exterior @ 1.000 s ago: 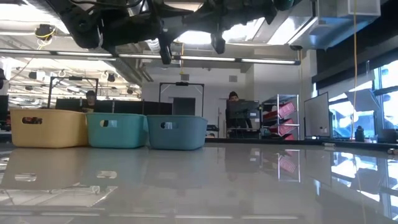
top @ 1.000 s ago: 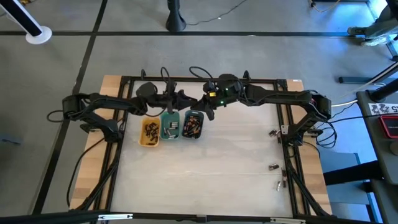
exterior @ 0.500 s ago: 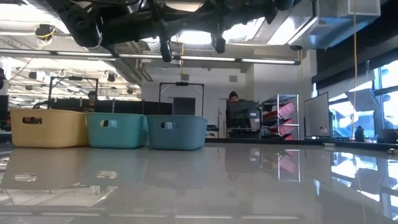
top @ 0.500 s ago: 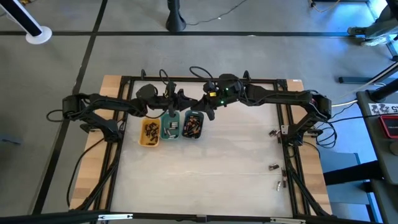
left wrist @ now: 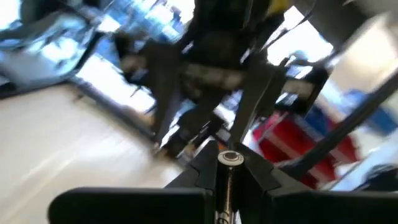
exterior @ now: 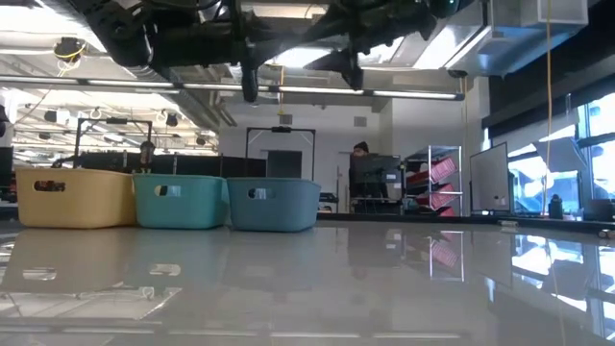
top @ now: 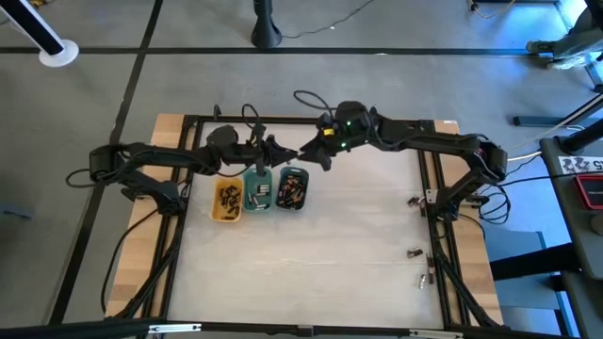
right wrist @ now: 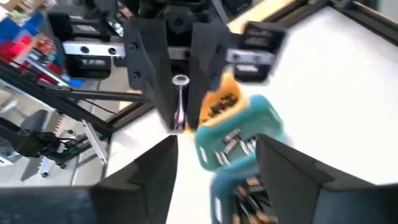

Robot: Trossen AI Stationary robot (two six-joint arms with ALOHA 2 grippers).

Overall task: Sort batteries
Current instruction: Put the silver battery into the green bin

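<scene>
Three small trays stand in a row at the table's far left: yellow [top: 226,200], green [top: 257,192] and grey-blue [top: 293,188], each with several small batteries inside. My left gripper [top: 269,153] hangs above the green tray's far side, shut on one thin silvery battery [right wrist: 179,99]. My right gripper [top: 317,156] hangs open and empty just right of it, above the grey-blue tray's far end; its two fingers stand wide apart in the right wrist view [right wrist: 214,171]. In the low view both grippers hang high above the trays [exterior: 250,85]. My left gripper pinches the silvery battery between its two fingers, which lie across its length. The battery's end cap [left wrist: 230,157] sticks up between the fingers. In the right wrist view the battery [right wrist: 179,106] is lifted clear, well above the trays.
The table's wide pale surface [top: 330,245] lies bare near and right of the trays. A black frame [top: 429,188] runs round the table, with small fittings on its right rail. Beyond the table the low view shows a room with desks and seated people [exterior: 360,154].
My right gripper has drawn back toward the table's far edge and tipped its fingers. My left gripper keeps the battery and has stayed about where it was.
</scene>
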